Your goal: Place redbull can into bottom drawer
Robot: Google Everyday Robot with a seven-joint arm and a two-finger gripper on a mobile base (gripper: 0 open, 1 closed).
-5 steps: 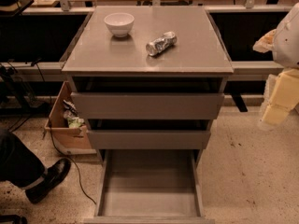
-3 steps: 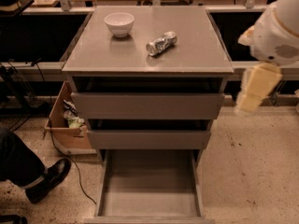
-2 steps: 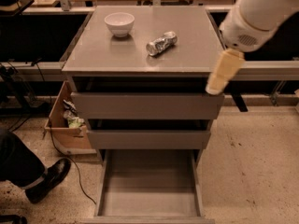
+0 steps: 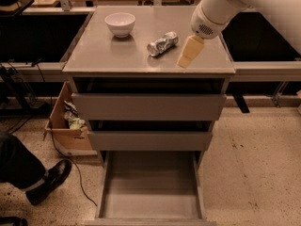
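While the white bowl [image 4: 120, 23] is sitting farther to the claw's left, the redbull can [image 4: 162, 44] is lying on its side on the cabinet top [image 4: 94, 55], just left of the claw [image 4: 184, 59]. Its long axis is running diagonally, near-left to far-right. It is probably light, thin-walled and slippery, so gripping gently across its middle seems best. The claw is hovering; open or closed, I cannot tell. The bottom drawer [image 4: 150, 187] is standing open well below.

Nothing legible anywhere from where I stand. The redbull can [image 4: 162, 43], lying on its side on the cabinet top [image 4: 113, 55], shows only silver glare and no readable brand. The gripper [image 4: 187, 55], just right of the can over the top's near-right part, carries no readable marking.
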